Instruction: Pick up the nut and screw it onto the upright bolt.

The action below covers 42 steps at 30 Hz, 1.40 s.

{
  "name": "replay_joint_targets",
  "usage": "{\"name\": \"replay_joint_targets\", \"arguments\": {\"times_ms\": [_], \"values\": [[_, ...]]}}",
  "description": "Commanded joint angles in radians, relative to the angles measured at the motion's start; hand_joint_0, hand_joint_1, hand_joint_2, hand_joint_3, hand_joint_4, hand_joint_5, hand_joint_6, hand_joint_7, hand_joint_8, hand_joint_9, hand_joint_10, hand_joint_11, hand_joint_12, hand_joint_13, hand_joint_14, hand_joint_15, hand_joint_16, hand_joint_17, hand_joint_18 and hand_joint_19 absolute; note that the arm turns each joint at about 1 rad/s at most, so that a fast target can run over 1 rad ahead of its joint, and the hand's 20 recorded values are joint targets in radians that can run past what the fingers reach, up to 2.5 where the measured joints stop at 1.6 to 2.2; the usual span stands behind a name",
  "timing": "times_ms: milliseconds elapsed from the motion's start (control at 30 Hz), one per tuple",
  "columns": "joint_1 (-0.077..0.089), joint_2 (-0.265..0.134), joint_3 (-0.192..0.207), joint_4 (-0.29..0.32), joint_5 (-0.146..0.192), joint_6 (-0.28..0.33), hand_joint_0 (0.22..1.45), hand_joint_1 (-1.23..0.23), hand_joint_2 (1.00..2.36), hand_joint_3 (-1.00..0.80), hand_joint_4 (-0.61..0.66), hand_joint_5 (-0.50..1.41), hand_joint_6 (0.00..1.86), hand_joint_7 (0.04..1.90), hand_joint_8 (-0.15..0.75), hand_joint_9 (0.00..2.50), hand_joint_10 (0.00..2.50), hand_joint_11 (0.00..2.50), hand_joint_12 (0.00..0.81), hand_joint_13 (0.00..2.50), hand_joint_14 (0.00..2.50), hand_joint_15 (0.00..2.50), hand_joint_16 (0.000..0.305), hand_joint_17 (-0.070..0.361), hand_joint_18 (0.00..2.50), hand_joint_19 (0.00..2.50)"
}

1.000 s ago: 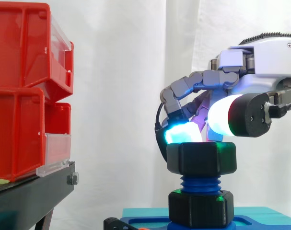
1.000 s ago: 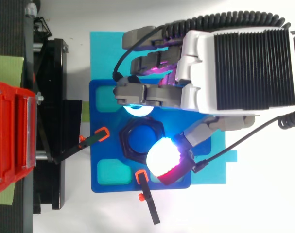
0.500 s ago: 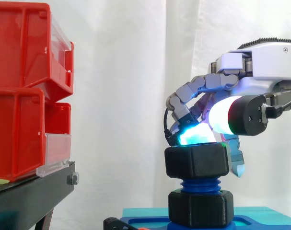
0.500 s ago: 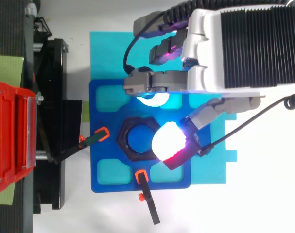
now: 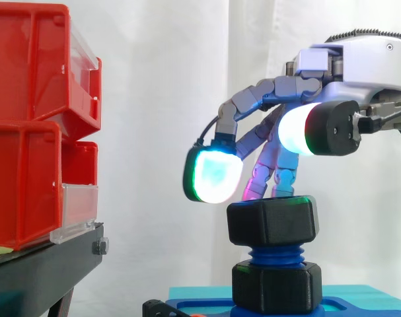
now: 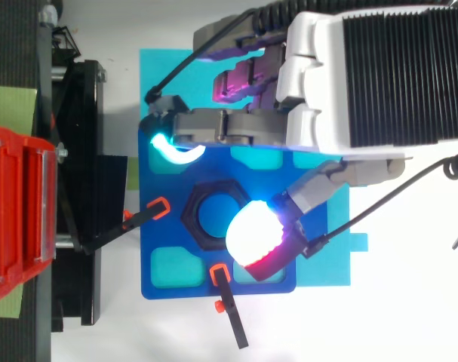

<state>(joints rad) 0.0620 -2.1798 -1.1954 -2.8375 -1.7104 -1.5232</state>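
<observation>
Hovering hand (image 5: 365, 59) above the black hex nut (image 5: 271, 222) — fingers (image 5: 217, 173) released.
Nut sits atop the blue bolt (image 5: 275, 253) at the centre of the blue base plate (image 6: 159, 283).

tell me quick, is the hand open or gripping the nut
Hand: open, holding nothing. The nut sits on the bolt.

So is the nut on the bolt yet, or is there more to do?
Done: the black nut sits on top of the blue bolt. In hand: nothing; the hand hovers just above it with its fingers spread, gripping nothing. Left: bare threads show under the nut, so it probably needs more turns to go down.
</observation>
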Motion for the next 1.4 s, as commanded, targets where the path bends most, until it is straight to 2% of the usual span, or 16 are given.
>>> {"name": "replay_joint_targets", "arguments": {"times_ms": [0, 133, 200, 300, 433, 800, 1133, 1367], "values": [[0.012, 0.000, 0.000, 0.016, 0.003, 0.000, 0.52, -0.34, 1.00, -0.50, 0.16, -0.08, 0.50, 0.65, 0.199, 1.27, 0.00, 0.00, 0.121, 1.06, 0.00, 0.00, 0.018, 0.040, 0.76, 0.08], [0.027, 0.000, 0.000, 0.024, 0.018, -0.002, 0.52, -0.33, 1.00, -0.50, 0.17, -0.08, 0.50, 0.60, 0.180, 1.11, 0.00, 0.00, 0.125, 0.95, 0.00, 0.00, 0.018, 0.040, 0.68, 0.05], [0.035, 0.000, 0.000, 0.024, 0.034, 0.000, 0.51, -0.33, 1.00, -0.50, 0.16, -0.08, 0.50, 0.58, 0.136, 1.03, 0.00, 0.00, 0.125, 0.89, 0.00, 0.00, 0.017, 0.038, 0.62, 0.01], [0.047, 0.000, -0.001, 0.021, 0.057, -0.002, 0.51, -0.32, 1.00, -0.50, 0.16, -0.09, 0.50, 0.56, 0.115, 0.97, 0.00, 0.00, 0.133, 0.84, 0.00, 0.00, 0.017, 0.039, 0.56, 0.00], [0.056, -0.008, 0.000, 0.018, 0.063, -0.002, 0.51, -0.33, 1.00, -0.50, 0.16, -0.09, 0.50, 0.55, 0.109, 0.96, 0.00, 0.00, 0.133, 0.83, 0.00, 0.00, 0.018, 0.040, 0.53, 0.00], [0.067, -0.008, -0.001, 0.007, 0.068, -0.002, 0.50, -0.33, 1.00, -0.50, 0.17, -0.07, 0.50, 0.58, 0.112, 0.99, 0.00, 0.00, 0.134, 0.85, 0.00, 0.00, 0.017, 0.038, 0.53, 0.00], [0.068, -0.008, -0.001, 0.001, 0.072, -0.002, 0.51, -0.33, 1.00, -0.50, 0.20, -0.06, 0.50, 0.66, 0.149, 1.00, 0.00, 0.00, 0.144, 0.86, 0.00, 0.00, 0.017, 0.037, 0.54, 0.00], [0.073, -0.008, -0.035, 0.024, 0.071, 0.001, 0.51, -0.34, 1.00, -0.50, 0.21, -0.05, 0.50, 0.72, 0.173, 1.01, 0.00, 0.00, 0.149, 0.86, 0.00, 0.00, 0.016, 0.035, 0.54, 0.00]]}}
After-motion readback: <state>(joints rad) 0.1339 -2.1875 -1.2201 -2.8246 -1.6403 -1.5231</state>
